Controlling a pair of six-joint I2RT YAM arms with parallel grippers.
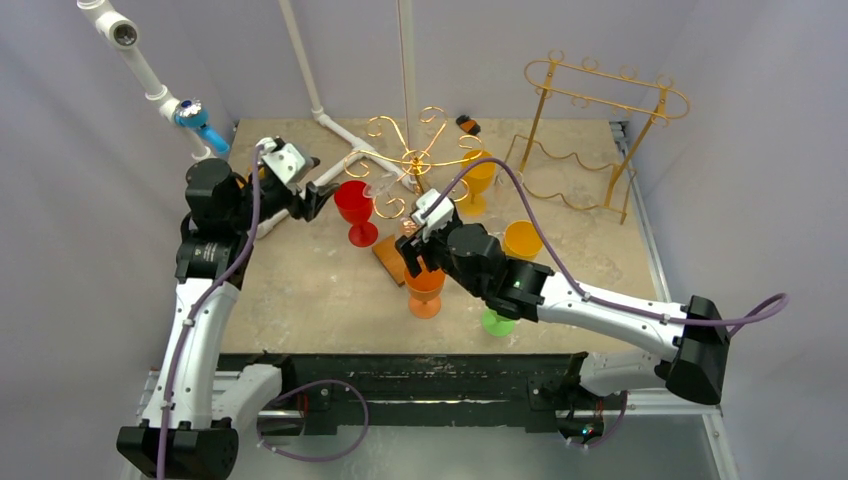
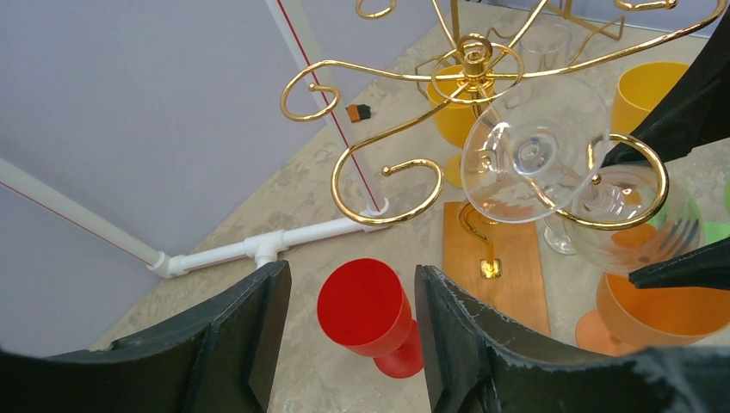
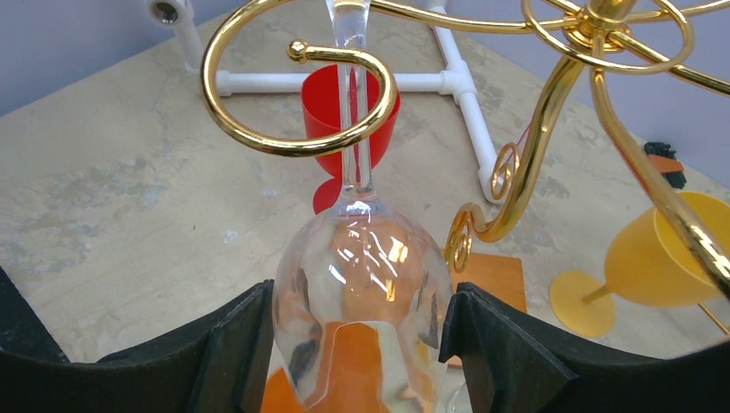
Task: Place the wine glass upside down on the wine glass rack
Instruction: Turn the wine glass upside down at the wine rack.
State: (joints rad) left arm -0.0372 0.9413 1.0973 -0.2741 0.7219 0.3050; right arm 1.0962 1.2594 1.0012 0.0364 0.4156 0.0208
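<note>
A clear wine glass (image 3: 361, 249) hangs upside down, its stem through a curled hook (image 3: 293, 146) of the gold tree-shaped rack (image 1: 415, 160). My right gripper (image 3: 360, 292) grips its bowl, with a finger against each side. In the left wrist view this glass (image 2: 620, 215) sits between the right fingers (image 2: 680, 120). No other glass hangs from the rack. My left gripper (image 2: 351, 271) is open and empty, above a red glass (image 2: 361, 305) that stands upright on the table, left of the rack.
An orange glass (image 1: 425, 285) stands under the right gripper (image 1: 415, 235). Two yellow glasses (image 1: 478, 175) (image 1: 522, 238) and a green one (image 1: 497, 322) stand nearby. A second gold rack (image 1: 600, 130) is at the back right. A white pipe frame (image 1: 340, 135) runs along the back.
</note>
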